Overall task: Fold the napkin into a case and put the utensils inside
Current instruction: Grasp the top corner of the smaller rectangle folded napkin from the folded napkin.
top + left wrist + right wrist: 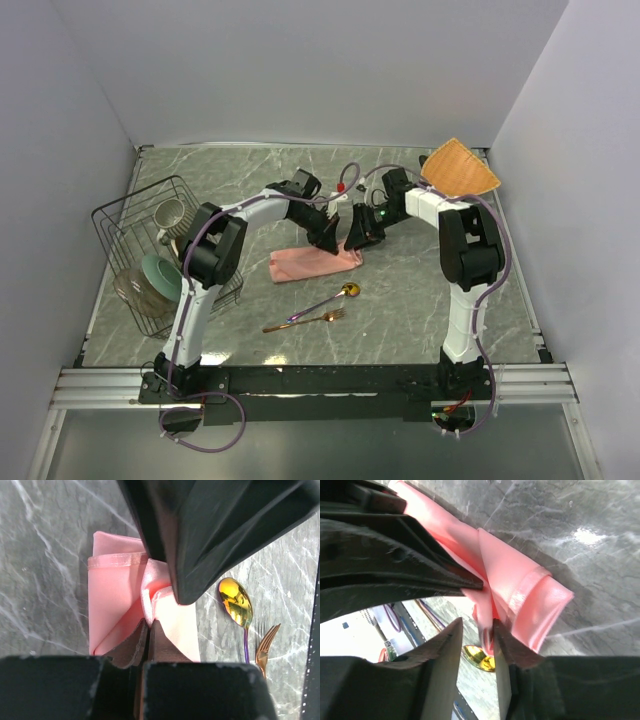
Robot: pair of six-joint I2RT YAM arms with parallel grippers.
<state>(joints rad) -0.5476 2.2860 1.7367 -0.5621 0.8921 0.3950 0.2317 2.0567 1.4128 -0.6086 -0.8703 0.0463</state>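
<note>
Grey marbled tabletop (420, 300) enclosed by plain, seemingly whitish walls (300, 70).

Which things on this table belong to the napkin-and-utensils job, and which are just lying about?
For the job:
- napkin, partly folded
- spoon
- fork

Lying about:
- woven mat, far right corner
- wire rack, left side
- crockery in the rack

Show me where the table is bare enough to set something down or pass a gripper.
Bare table lies near-right, between the spoon, fork and the right arm's base. Another bare strip runs along the far edge, between the wire rack and woven mat. The centre is crowded: the left gripper and right gripper meet over the napkin, just behind the spoon.
</note>
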